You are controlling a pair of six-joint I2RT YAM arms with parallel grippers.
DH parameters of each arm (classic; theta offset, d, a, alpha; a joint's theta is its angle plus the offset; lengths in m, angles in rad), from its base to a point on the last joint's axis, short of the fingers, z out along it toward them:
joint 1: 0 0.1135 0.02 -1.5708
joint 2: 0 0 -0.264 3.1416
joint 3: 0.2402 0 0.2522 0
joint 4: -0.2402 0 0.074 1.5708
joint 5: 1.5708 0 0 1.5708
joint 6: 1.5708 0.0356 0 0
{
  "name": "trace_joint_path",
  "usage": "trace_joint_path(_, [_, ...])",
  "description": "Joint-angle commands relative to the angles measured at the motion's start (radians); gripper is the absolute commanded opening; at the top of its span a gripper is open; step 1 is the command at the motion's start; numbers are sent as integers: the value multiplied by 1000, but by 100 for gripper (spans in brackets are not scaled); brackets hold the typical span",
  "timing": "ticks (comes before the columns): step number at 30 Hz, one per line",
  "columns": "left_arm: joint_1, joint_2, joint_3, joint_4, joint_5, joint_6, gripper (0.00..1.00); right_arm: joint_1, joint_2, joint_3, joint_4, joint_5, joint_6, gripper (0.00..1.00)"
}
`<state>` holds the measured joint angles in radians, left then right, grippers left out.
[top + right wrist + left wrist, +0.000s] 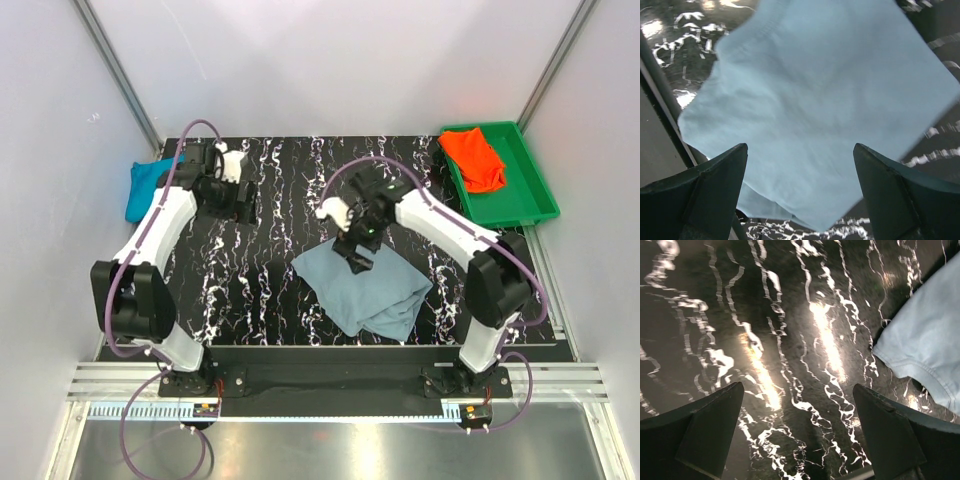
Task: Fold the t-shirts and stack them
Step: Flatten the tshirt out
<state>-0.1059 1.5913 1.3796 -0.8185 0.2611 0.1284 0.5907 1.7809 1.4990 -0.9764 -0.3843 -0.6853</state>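
Tabletop (pixel 270 200): right tool (pixel 355 257) agape over t-shirt (pixel 390 295)

I saw black white-veined table (pixel 280 190) below, green plastic tray (pixel 527 188) sat at its far right corner, white walls (pixel 330 60) around, silver rail (pixel 110 382) ran along near edge

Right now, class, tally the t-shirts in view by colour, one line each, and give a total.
grey-blue t-shirt: 1
teal-blue t-shirt: 1
orange-red t-shirt: 1
Total: 3
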Motion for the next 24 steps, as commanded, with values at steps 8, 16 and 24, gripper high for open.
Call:
trace_joint_path(8, [32, -86, -34, 27, -5, -22, 99, 170, 132, 18, 56, -19, -25, 92])
trace_joint_path(16, [32, -102, -82, 48, -13, -42, 99, 195, 218, -2, 159, 128, 35, 80])
trace_joint_path(24, [32, -93, -68, 56, -3, -53, 99, 195, 180, 6, 199, 231, 55, 43])
